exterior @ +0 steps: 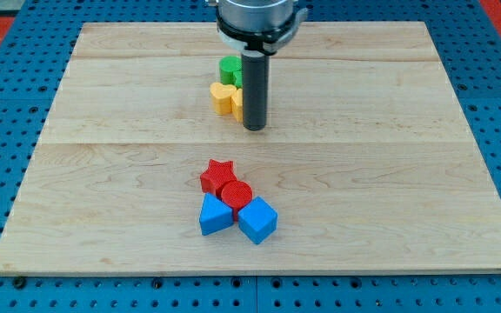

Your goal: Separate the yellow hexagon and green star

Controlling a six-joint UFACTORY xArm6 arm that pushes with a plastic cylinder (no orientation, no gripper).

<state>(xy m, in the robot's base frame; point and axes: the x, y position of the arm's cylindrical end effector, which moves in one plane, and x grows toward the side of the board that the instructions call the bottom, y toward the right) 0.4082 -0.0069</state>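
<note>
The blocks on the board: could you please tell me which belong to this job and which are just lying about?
Job: yellow block, green block, touching; my tip just to the yellow block's right.
Lying about: red star, red cylinder, two blue blocks.

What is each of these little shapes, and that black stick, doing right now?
My tip: on the board, just right of the yellow blocks.
Yellow blocks: clustered against the green block, partly hidden by the rod.
Green block: behind the yellow ones.
Red star, red cylinder, blue blocks: huddled together.
</note>
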